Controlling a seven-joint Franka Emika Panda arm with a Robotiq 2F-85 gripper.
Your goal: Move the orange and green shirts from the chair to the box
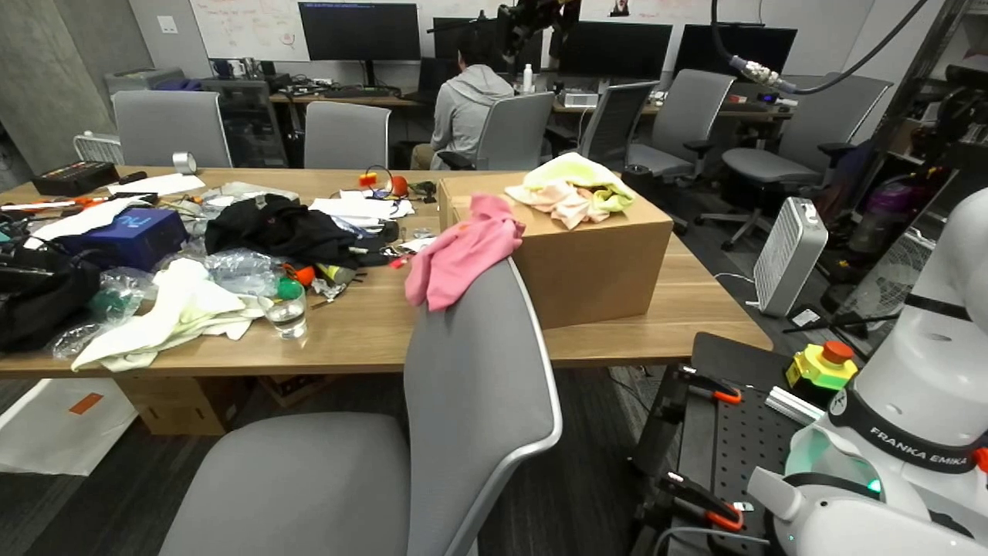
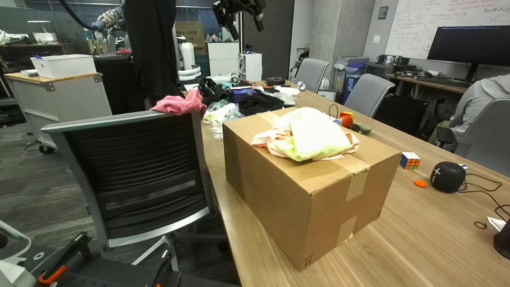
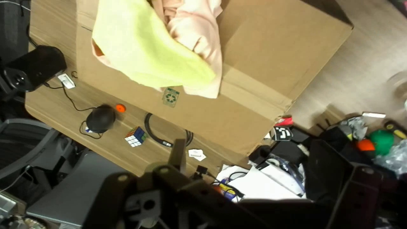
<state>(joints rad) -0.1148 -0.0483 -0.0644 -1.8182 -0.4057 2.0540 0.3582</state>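
A pale yellow-green shirt (image 1: 575, 170) and a peach-orange shirt (image 1: 567, 202) lie bunched together on the closed top of the cardboard box (image 1: 594, 270). The green shirt (image 2: 314, 131) lies mostly over the orange one (image 2: 271, 139); both also show at the top of the wrist view (image 3: 143, 44). A pink cloth (image 1: 467, 251) hangs over the back of the grey chair (image 1: 486, 363), beside the box. My gripper (image 2: 248, 32) is high above the table, apart from the shirts. In the wrist view its fingers (image 3: 249, 151) are spread, with nothing between them.
The box stands on the wooden table (image 1: 363, 340). Clutter includes a pale cloth (image 1: 181, 309), a glass of water (image 1: 285, 313), a black cloth (image 1: 278, 232) and a blue box (image 1: 127, 235). A Rubik's cube (image 2: 410, 160) and a black speaker (image 2: 448, 177) stand beside the box.
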